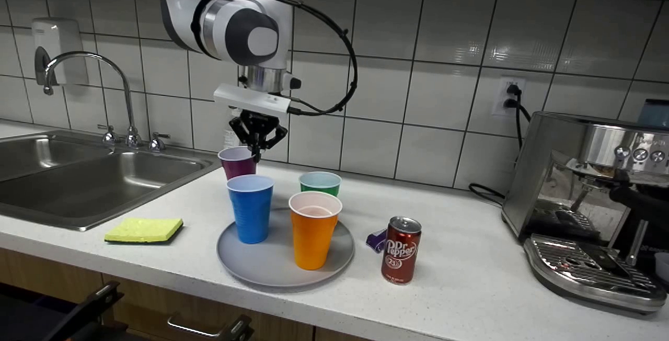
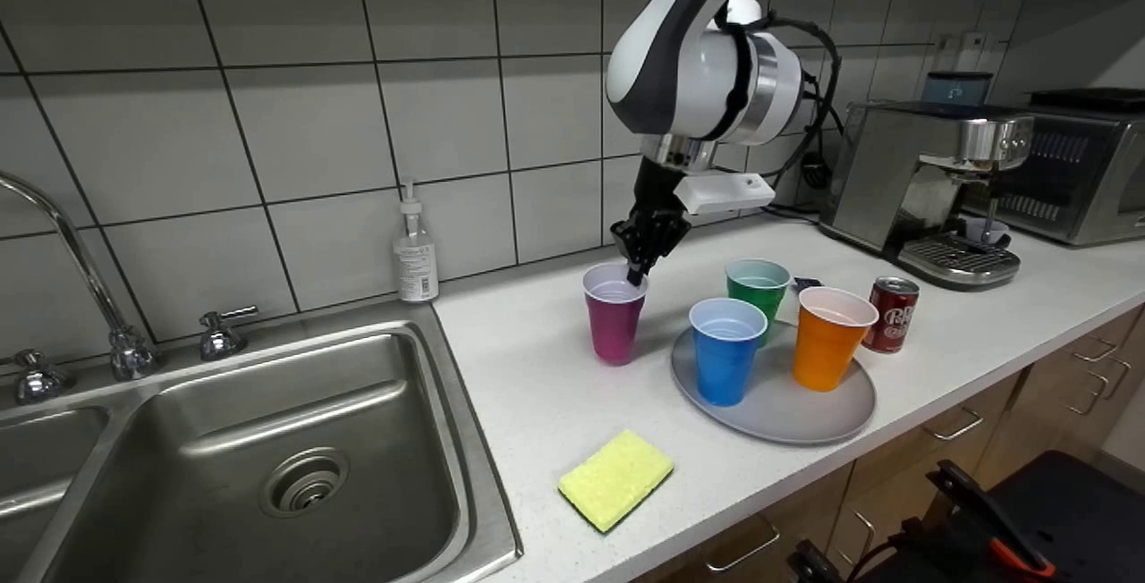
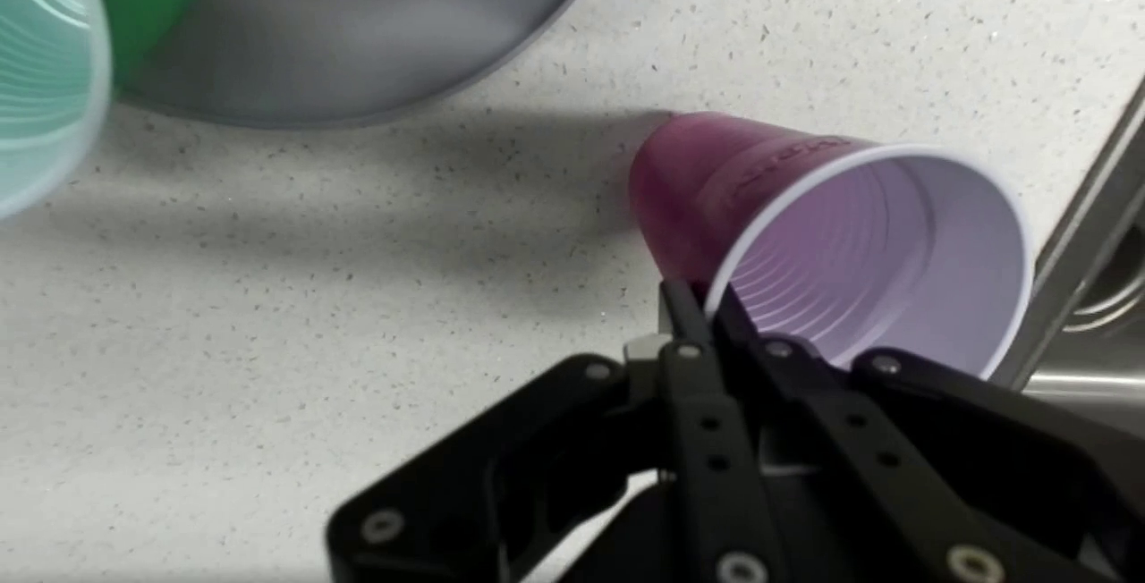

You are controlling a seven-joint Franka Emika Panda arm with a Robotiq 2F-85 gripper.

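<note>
Pincer (image 3: pixel 708 304) is clamped on rim of purple cup (image 3: pixel 823 234): one finger inside, one outside; cup body extends below pincer.

One jointed robot arm (image 1: pixel 245 32), glossy white with dark grey caps, bent, entering from above. One silver metal cylindrical wrist (image 1: pixel 264 78), near vertical. One black two-fingered mechanical gripper (image 3: pixel 705 292), pointing downward; slim black fingers (image 3: pixel 684 319) pinched together, tips side by side.
</note>
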